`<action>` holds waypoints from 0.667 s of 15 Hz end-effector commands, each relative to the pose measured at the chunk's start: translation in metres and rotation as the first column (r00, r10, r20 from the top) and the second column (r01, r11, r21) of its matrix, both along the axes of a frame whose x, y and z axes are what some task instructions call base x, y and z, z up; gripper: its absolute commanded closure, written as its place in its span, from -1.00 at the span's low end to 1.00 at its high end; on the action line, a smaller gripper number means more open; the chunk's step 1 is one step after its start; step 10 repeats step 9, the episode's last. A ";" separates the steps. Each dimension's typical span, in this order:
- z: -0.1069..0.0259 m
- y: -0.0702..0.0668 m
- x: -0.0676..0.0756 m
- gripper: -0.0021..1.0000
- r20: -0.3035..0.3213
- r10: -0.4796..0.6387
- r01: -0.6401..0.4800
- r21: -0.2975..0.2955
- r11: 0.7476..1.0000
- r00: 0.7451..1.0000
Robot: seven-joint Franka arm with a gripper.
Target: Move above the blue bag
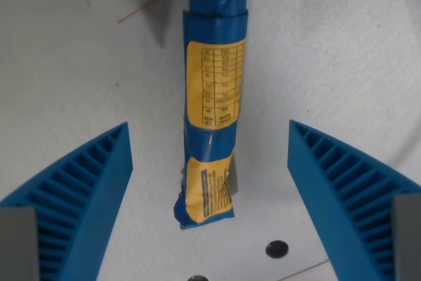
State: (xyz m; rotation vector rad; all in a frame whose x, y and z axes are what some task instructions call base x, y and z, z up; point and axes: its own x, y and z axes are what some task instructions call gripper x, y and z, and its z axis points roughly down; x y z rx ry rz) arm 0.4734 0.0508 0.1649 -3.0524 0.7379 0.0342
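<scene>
The blue bag [214, 106], rolled with yellow labels, lies on the white worktop [342, 51], centred between the fingers. The pincer [210, 162] is wide open and holds nothing. To finish well, keep this centring and stay high, touching nothing.

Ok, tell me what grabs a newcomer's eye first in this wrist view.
A rolled blue plastic bag with yellow printed labels lies lengthwise down the middle of the white table. Two ribbed blue fingers of the open gripper frame it from the lower corners, not touching it.
</scene>
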 end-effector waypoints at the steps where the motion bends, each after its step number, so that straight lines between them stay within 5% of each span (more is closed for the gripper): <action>1: -0.006 0.001 -0.005 -1.00 0.090 -0.069 0.070 -0.016 0.997 0.994; 10: -0.010 0.000 -0.007 -1.00 0.093 -0.047 0.049 -0.018 0.999 0.995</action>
